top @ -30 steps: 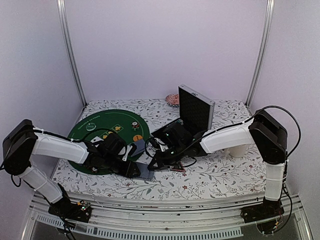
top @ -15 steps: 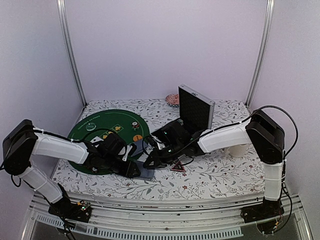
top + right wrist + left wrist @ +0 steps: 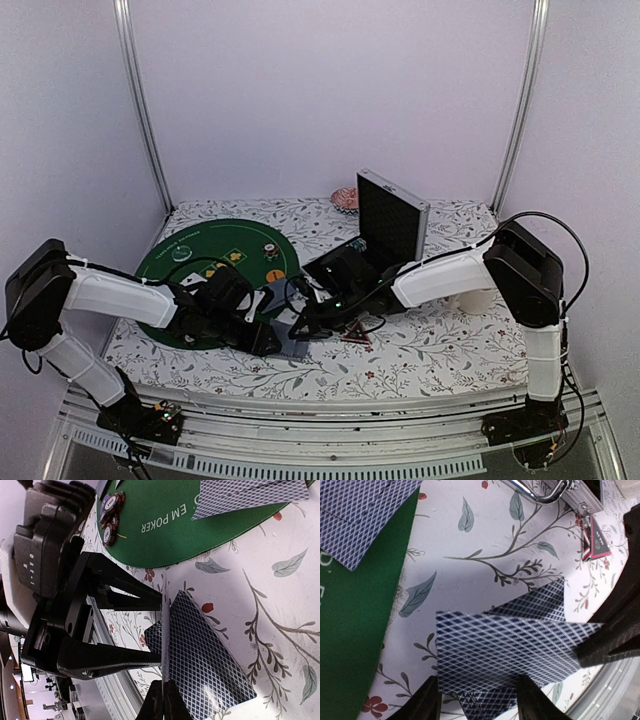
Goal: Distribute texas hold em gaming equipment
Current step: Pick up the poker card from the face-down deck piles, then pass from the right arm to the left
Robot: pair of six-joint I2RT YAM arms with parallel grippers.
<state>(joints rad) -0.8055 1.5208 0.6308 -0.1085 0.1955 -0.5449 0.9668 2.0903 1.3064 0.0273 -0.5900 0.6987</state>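
The right tool (image 3: 163, 690) is clenched on one grey-blue-backed card (image 3: 505, 650), seen edge-on from its own wrist and raised off the deck (image 3: 210, 655). The left tool (image 3: 476, 697) has a finger on each side of the deck's near end. I cannot tell whether they press on it or only fence it in.

All this sits on the flowered table (image 3: 430, 350), just beside the rim of the green mat (image 3: 195, 255) and in front of the open silver case (image 3: 392, 215). The step in hand looks like peeling a single card off the deck to deal it onto the mat.

- Table and mat: carry the card across low and flat. The mat's edge is near, so little travel is needed.
- Deck: it should stay put, so the left tool is best kept as a stop while the card slides clear.
- Card: check that only one has come up, since a second may cling underneath. Lay it apart from the cards already on the mat (image 3: 245, 497).
- Chips (image 3: 111, 510): they are stacked near the mat's edge, so keep the swing clear of them.
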